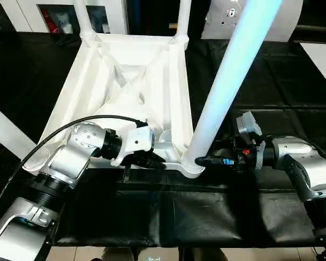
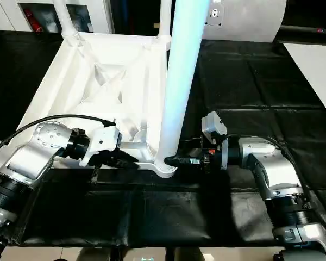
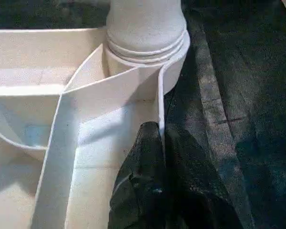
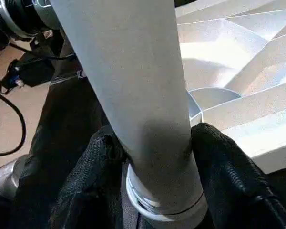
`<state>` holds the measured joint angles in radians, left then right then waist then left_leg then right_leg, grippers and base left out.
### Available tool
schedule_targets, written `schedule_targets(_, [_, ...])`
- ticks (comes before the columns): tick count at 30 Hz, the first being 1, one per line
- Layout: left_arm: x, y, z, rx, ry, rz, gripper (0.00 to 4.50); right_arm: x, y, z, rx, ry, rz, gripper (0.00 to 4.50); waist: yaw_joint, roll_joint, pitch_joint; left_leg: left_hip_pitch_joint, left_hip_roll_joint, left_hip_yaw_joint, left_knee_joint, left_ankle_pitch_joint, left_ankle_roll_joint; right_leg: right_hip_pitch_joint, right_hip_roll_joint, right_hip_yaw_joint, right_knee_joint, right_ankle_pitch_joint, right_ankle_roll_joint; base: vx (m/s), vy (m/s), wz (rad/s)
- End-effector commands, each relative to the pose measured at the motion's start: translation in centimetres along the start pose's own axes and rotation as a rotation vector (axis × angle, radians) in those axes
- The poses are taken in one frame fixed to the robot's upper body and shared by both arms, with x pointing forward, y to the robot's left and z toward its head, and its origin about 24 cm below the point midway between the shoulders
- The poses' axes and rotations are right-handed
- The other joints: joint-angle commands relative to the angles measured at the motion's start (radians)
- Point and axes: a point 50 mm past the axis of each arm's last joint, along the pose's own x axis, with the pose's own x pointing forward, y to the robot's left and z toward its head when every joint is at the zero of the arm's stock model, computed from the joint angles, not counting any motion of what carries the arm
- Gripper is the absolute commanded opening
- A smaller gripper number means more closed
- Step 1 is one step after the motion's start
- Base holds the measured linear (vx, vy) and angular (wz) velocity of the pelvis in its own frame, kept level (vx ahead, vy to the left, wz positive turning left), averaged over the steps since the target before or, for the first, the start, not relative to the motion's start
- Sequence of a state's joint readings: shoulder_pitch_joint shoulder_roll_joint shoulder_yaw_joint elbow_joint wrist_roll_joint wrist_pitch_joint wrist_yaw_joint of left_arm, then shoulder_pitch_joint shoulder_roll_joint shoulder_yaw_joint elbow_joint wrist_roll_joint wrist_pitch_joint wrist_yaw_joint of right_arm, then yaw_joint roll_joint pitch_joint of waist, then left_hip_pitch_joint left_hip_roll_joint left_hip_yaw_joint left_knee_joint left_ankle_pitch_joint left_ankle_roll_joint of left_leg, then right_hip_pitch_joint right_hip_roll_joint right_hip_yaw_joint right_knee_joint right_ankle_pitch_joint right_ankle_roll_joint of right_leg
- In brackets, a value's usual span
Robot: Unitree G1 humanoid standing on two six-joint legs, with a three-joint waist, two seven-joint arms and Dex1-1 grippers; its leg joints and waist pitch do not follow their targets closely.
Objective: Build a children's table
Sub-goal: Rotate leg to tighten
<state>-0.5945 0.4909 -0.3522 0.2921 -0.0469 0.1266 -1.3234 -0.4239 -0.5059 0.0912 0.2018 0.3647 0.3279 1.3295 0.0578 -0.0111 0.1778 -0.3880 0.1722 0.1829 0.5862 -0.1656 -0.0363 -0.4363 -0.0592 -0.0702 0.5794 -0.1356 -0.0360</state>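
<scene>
The white table top (image 1: 125,81) lies upside down on the black-covered worktable, its X ribs facing up. Two legs (image 1: 183,19) stand upright in the far corner sockets. A third leg (image 1: 228,81) rises, leaning slightly, from the near right socket (image 1: 191,166). My right gripper (image 1: 204,161) is shut on this leg just above the socket, with a finger (image 4: 95,167) on each side of the tube (image 4: 133,86). My left gripper (image 1: 152,160) is shut on the top's near rim wall (image 3: 159,95), beside that same socket. The near left socket (image 1: 35,157) holds a fourth leg.
The fourth leg slants across the left edge. A white board (image 1: 320,60) lies at the right on the black cover. White cabinets stand behind. The worktable's front edge (image 1: 168,242) runs just below my forearms.
</scene>
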Motion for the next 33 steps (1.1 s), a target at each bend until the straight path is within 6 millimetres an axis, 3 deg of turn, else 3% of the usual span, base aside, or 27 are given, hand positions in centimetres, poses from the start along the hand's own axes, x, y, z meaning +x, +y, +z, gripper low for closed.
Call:
schedule_targets(1, [0.9, 0.6, 0.7, -0.039, -0.031, 0.077, 0.00, 1.4, 0.4, -0.2, 0.019, -0.027, -0.037, 1.96, -0.006, -0.010, -0.086, 0.020, 0.056, -0.019, -0.061, -0.159, 0.102, 0.061, -0.088, 0.054, -0.066, -0.378, -0.202, 0.000, 0.000, 0.00])
schedule_targets(5, [1.9, 1.6, 1.9, -0.141, -0.078, 0.226, 0.00, 3.3, -0.1, -0.2, 0.040, -0.052, -0.272, 1.95, -0.016, -0.008, -0.075, 0.023, 0.052, -0.025, -0.067, -0.216, 0.051, 0.055, -0.089, 0.049, -0.081, -0.510, -0.165, 0.000, 0.000, 0.00])
schedule_targets(6, [2.4, 1.7, 2.3, -0.171, -0.090, 0.259, 0.00, 3.9, -0.2, 0.0, 0.063, -0.074, -0.339, 1.92, -0.026, -0.013, -0.073, 0.020, 0.048, -0.030, -0.070, -0.235, 0.034, 0.059, -0.089, 0.045, -0.086, -0.561, -0.138, 0.000, 0.000, 0.00])
schedule_targets(8, [4.0, 2.3, 3.4, -0.226, -0.126, 0.351, 0.00, 5.6, -0.3, 0.5, 0.128, -0.124, -0.505, 1.91, -0.040, -0.012, -0.070, 0.015, 0.046, -0.035, -0.071, -0.256, 0.022, 0.060, -0.091, 0.042, -0.093, -0.605, -0.108, 0.000, 0.000, 0.00])
schedule_targets(9, [4.3, 2.4, 3.6, -0.231, -0.132, 0.365, 0.00, 5.9, -0.3, 0.5, 0.143, -0.130, -0.540, 1.91, -0.049, -0.013, -0.070, 0.020, 0.043, -0.034, -0.068, -0.273, 0.018, 0.051, -0.089, 0.041, -0.101, -0.627, -0.098, 0.000, 0.000, 0.00])
schedule_targets(11, [5.0, 2.5, 4.1, -0.240, -0.142, 0.398, 0.00, 6.6, -0.5, 0.6, 0.170, -0.140, -0.631, 1.91, -0.059, -0.014, -0.069, 0.017, 0.038, -0.034, -0.067, -0.276, 0.023, 0.051, -0.089, 0.041, -0.105, -0.638, -0.081, 0.000, 0.000, 0.00])
schedule_targets(12, [5.9, 2.7, 4.6, -0.239, -0.141, 0.432, 0.00, 7.3, -0.7, 0.8, 0.186, -0.151, -0.728, 1.91, -0.063, -0.013, -0.069, 0.022, 0.038, -0.034, -0.066, -0.284, 0.028, 0.045, -0.089, 0.041, -0.110, -0.645, -0.073, 0.000, 0.000, 0.00])
schedule_targets(16, [6.7, 2.8, 5.1, -0.246, -0.157, 0.458, 0.00, 8.6, -0.5, 1.1, 0.204, -0.176, -0.777, 1.91, -0.066, -0.011, -0.066, 0.026, 0.035, -0.032, -0.068, -0.293, 0.039, 0.039, -0.087, 0.040, -0.118, -0.660, -0.048, 0.000, 0.000, 0.00])
schedule_targets(17, [6.7, 2.8, 5.0, -0.243, -0.155, 0.457, 0.00, 8.7, -0.4, 1.2, 0.202, -0.180, -0.767, 1.91, -0.065, -0.010, -0.067, 0.023, 0.038, -0.033, -0.071, -0.293, 0.045, 0.042, -0.085, 0.041, -0.113, -0.621, -0.052, 0.000, 0.000, 0.00])
schedule_targets(18, [6.6, 2.7, 4.9, -0.238, -0.140, 0.460, 0.00, 8.5, -0.3, 1.2, 0.193, -0.188, -0.765, 2.47, -0.066, -0.010, -0.067, 0.022, 0.039, -0.034, -0.072, -0.295, 0.047, 0.043, -0.085, 0.041, -0.111, -0.609, -0.055, 0.000, 0.000, 0.00])
schedule_targets(21, [6.0, 2.6, 4.2, -0.225, -0.115, 0.458, 0.00, 7.5, -0.1, 0.8, 0.126, -0.192, -0.732, 2.67, -0.062, -0.005, -0.073, 0.023, 0.044, -0.032, -0.073, -0.290, 0.052, 0.046, -0.087, 0.045, -0.106, -0.552, -0.071, 0.000, 0.000, 0.00])
schedule_targets(24, [4.3, 2.6, 3.0, -0.219, -0.071, 0.460, 0.00, 4.9, -0.2, -0.3, 0.062, -0.173, -0.747, 2.92, -0.054, -0.006, -0.076, 0.018, 0.046, -0.027, -0.072, -0.246, 0.072, 0.053, -0.088, 0.051, -0.093, -0.457, -0.112, 0.000, 0.000, 0.00])
schedule_targets(25, [4.0, 2.6, 2.9, -0.209, -0.064, 0.462, 0.00, 4.5, -0.4, -0.4, 0.058, -0.169, -0.753, 2.99, -0.050, 0.005, -0.078, 0.016, 0.045, -0.029, -0.072, -0.236, 0.074, 0.057, -0.088, 0.051, -0.089, -0.435, -0.121, 0.000, 0.000, 0.00])
schedule_targets(26, [3.6, 2.6, 2.6, -0.195, -0.054, 0.452, 0.00, 3.7, -0.6, -0.5, 0.056, -0.170, -0.757, 3.11, -0.052, -0.005, -0.081, 0.013, 0.044, -0.024, -0.070, -0.207, 0.090, 0.061, -0.085, 0.052, -0.085, -0.371, -0.148, 0.000, 0.000, 0.00])
schedule_targets(27, [3.4, 2.6, 2.5, -0.190, -0.050, 0.448, 0.00, 3.5, -0.7, -0.5, 0.055, -0.170, -0.756, 3.24, -0.052, -0.005, -0.082, 0.011, 0.043, -0.025, -0.069, -0.197, 0.094, 0.063, -0.086, 0.053, -0.081, -0.355, -0.157, 0.000, 0.000, 0.00])
schedule_targets(28, [2.6, 2.5, 2.1, -0.161, -0.031, 0.415, 0.00, 1.9, -1.2, -0.5, 0.035, -0.171, -0.739, 3.32, -0.051, -0.004, -0.084, 0.008, 0.041, -0.025, -0.066, -0.185, 0.103, 0.068, -0.086, 0.052, -0.078, -0.338, -0.170, 0.000, 0.000, 0.00])
schedule_targets(33, [1.5, 1.5, 1.3, -0.087, -0.003, 0.256, 0.00, -0.4, -1.6, -0.1, -0.049, -0.145, -0.601, 3.67, -0.046, -0.001, -0.084, 0.014, 0.046, -0.020, -0.064, -0.169, 0.114, 0.066, -0.083, 0.052, -0.072, -0.311, -0.199, 0.000, 0.000, 0.00])
